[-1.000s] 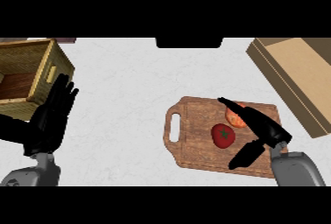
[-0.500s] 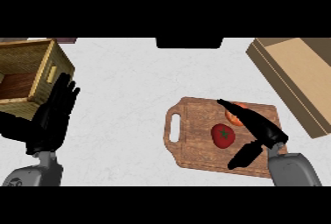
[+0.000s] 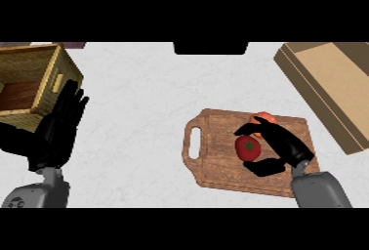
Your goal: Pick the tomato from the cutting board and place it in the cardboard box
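Observation:
A red tomato (image 3: 248, 148) with a green stem mark lies on the wooden cutting board (image 3: 216, 168), right of the board's handle slot. My right hand (image 3: 288, 146) comes in from the lower right. Its fingers (image 3: 261, 131) curl over the tomato's far side and its thumb (image 3: 262, 168) closes in on the near side. A second orange-red piece (image 3: 264, 117) shows just behind the fingers. The cardboard box (image 3: 324, 90) lies open at the right edge, apart from the board. My left hand (image 3: 56, 132) rests open at the left, fingers up.
A wooden slatted crate (image 3: 36, 80) stands at the far left, just beyond my left hand. A dark object (image 3: 210, 48) sits at the counter's back edge. White counter (image 3: 144, 97) stretches between the crate and the board.
My right hand's fingers have curled in from nearly straight and now wrap the tomato, with the thumb drawn up under it. The tomato stays on the board. The left hand has not moved.

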